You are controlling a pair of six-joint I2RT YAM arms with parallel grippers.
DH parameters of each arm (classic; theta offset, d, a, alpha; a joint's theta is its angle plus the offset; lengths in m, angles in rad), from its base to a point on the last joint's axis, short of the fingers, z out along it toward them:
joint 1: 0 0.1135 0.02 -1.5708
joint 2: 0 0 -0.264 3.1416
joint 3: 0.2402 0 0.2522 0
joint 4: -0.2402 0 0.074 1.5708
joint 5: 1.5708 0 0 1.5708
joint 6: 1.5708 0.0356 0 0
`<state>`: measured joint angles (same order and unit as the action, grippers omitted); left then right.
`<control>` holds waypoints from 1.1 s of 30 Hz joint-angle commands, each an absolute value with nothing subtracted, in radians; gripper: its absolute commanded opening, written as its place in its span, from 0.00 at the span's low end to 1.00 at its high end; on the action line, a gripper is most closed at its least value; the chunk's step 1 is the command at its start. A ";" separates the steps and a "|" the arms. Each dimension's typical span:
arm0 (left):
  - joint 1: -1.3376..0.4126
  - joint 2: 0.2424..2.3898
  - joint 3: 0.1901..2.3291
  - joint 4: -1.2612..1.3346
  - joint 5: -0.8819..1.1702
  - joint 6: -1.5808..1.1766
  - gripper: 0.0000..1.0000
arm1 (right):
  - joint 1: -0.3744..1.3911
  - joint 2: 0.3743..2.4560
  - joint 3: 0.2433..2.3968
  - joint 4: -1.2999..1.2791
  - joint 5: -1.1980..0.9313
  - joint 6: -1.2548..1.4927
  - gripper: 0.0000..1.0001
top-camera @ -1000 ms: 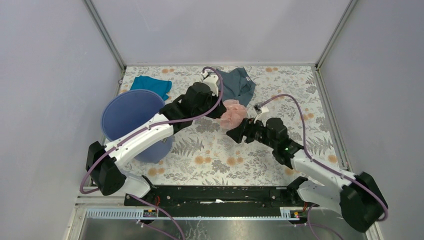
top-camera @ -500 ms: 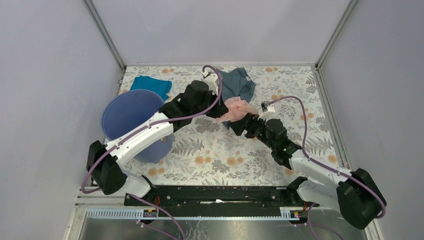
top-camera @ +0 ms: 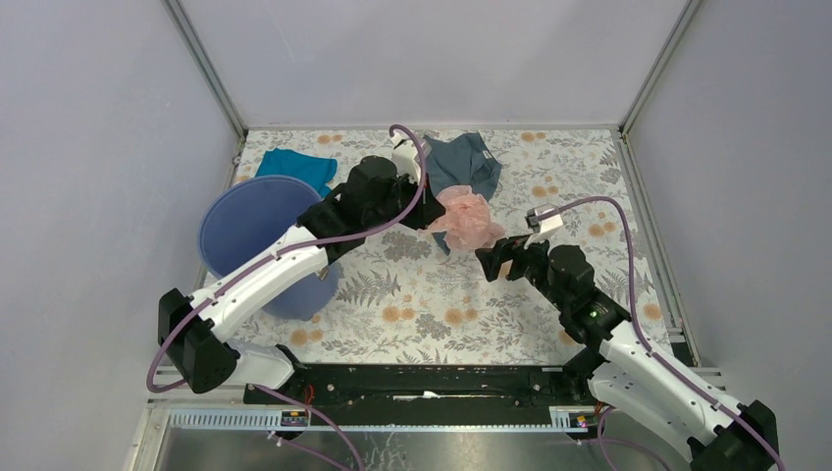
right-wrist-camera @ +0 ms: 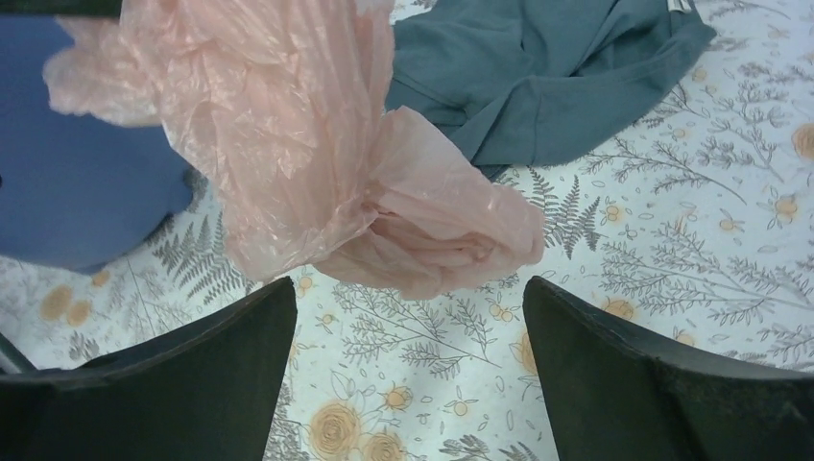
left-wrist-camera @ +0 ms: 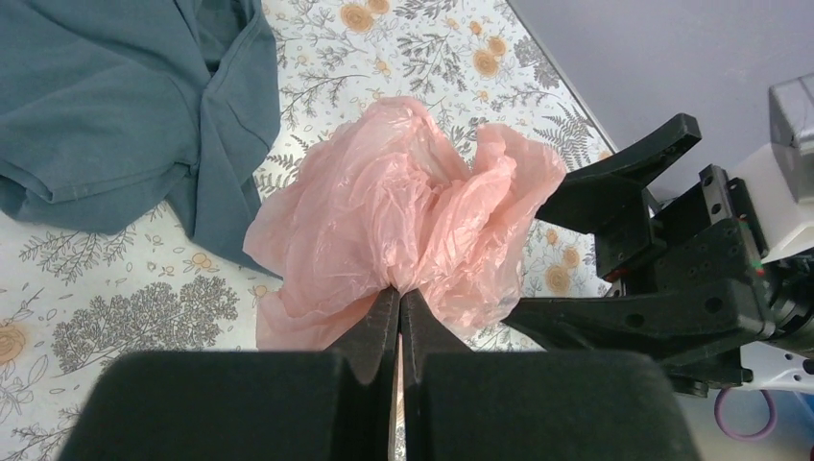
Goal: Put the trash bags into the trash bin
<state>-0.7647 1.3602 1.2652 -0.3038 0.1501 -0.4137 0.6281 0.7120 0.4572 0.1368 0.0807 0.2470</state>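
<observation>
The trash bag [top-camera: 465, 218] is a crumpled pale pink film bunch hanging well above the floral table. My left gripper [top-camera: 435, 218] is shut on its near edge, and the left wrist view shows the film [left-wrist-camera: 408, 206] pinched between the closed tips [left-wrist-camera: 399, 294]. My right gripper [top-camera: 494, 261] stands wide open just right of and nearer than the bag, holding nothing. In the right wrist view the bag [right-wrist-camera: 288, 144] hangs ahead of the open tips [right-wrist-camera: 408, 285]. The blue-violet trash bin [top-camera: 253, 228] stands at the left, partly behind my left arm.
A grey-blue garment [top-camera: 465, 164] lies at the back, just behind the bag. A teal cloth [top-camera: 294, 167] lies behind the bin. Grey walls close off the left, back and right. My right gripper's black fingers [left-wrist-camera: 619, 317] sit close to the bag's right side.
My right gripper has drawn back from the bag toward the right and opened wider. My left gripper has kept hold and risen slightly.
</observation>
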 commanded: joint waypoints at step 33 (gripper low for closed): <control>-0.760 1.345 1.309 -0.272 0.271 -0.360 0.11 | 0.634 0.841 0.415 0.370 -0.020 0.300 0.00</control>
<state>-0.7647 1.3548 1.2655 -0.2836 0.2913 -0.3813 0.6285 0.8692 0.3801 0.4454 -0.0513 0.2165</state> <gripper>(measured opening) 0.014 0.026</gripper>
